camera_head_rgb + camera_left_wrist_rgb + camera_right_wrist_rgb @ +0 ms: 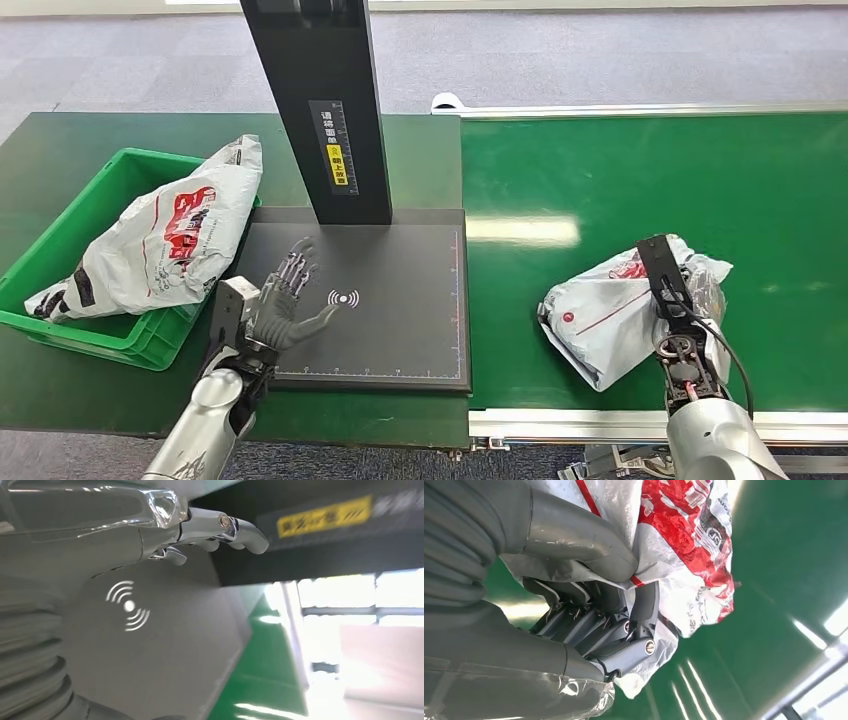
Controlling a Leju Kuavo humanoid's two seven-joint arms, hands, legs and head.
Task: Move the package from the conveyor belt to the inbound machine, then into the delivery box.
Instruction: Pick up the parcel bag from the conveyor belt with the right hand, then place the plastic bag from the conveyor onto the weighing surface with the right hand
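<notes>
Crinkled white-and-red plastic package [600, 315], on smooth green belt [650, 180]: clutched by right hand [690, 320]. Left hand [280, 300]: fingers spread, holding nothing, over matte black scanner plate [400, 330].

Green tabletop [60, 140] on the left. A green crate [95, 335] sits at its left edge, toward the near side. A flat black scanner pad [400, 260] lies against the tabletop's right edge, with a black post [325, 100] rising from the pad's far edge.

Green conveyor belt [650, 170] butts against the tabletop's right edge, with a silver rail along its near edge. One white-and-red plastic mail bag [600, 320] lies on the belt, crumpled, close to the near rail.
</notes>
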